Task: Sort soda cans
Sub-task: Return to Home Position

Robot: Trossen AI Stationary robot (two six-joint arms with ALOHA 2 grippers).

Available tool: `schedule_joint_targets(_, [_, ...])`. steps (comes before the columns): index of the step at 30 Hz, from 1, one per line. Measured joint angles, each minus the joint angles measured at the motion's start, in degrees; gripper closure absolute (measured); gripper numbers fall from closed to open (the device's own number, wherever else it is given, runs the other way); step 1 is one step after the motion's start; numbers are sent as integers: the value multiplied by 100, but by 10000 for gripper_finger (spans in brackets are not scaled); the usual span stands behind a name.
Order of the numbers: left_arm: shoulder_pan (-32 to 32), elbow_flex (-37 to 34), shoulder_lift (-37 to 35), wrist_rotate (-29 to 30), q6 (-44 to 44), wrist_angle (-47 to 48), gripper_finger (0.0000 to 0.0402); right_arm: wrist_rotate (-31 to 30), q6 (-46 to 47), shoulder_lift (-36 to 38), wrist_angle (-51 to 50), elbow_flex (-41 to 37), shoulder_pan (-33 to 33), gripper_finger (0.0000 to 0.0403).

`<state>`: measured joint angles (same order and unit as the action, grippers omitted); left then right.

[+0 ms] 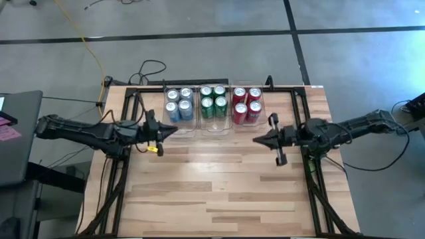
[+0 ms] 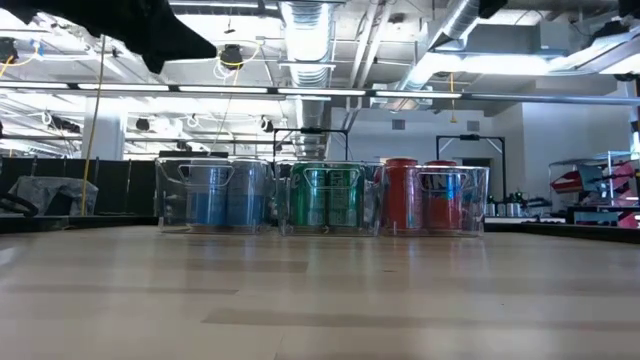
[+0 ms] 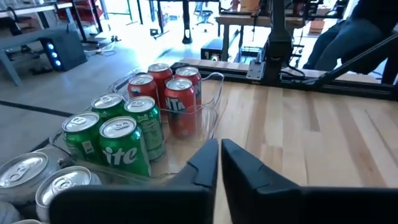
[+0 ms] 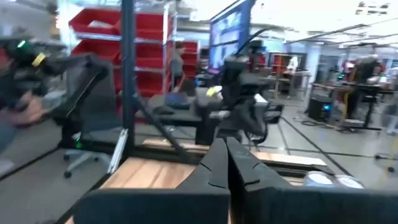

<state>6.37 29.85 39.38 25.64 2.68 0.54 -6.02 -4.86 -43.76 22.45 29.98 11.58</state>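
Three clear bins stand side by side on the table's far middle. The left one holds several blue and silver soda cans (image 1: 179, 104), the middle one green cans (image 1: 212, 101), the right one red cans (image 1: 246, 104). All stand upright on their bases, as the low view shows: blue (image 2: 222, 195), green (image 2: 328, 197), red (image 2: 425, 197). My left gripper (image 1: 174, 132) hovers shut and empty just near of the blue bin. My right gripper (image 1: 256, 140) hovers shut and empty near of the red bin. In the left wrist view my left gripper (image 3: 221, 155) points past the green cans (image 3: 118, 134) and the red cans (image 3: 168, 93).
Bare wooden tabletop (image 1: 219, 192) fills the near half. Black frame rails (image 1: 312, 192) run along both sides. Cables (image 1: 149, 70) lie at the far left corner. A yellow tag (image 1: 154, 149) hangs at the left arm's wrist.
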Motion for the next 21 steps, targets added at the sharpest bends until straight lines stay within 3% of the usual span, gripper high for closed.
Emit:
schedule_joint_targets(5, [139,0,-401,1,-13,340,397,-36,-204,7,-68,-51,267,401])
schedule_joint_targets(11, [149,-94,-1131,155,169,1089,401,-466,-403,651,-942,-53,208,402])
schedule_joint_targets(14, [149,-490,-1585,163,146,871,401,-472,-349,1013,-1318,-66,109,402])
schedule_joint_targets(21, [149,-1549,-2719,162,247,616,401,-463,-185,1732,-1082,-804,-83,403])
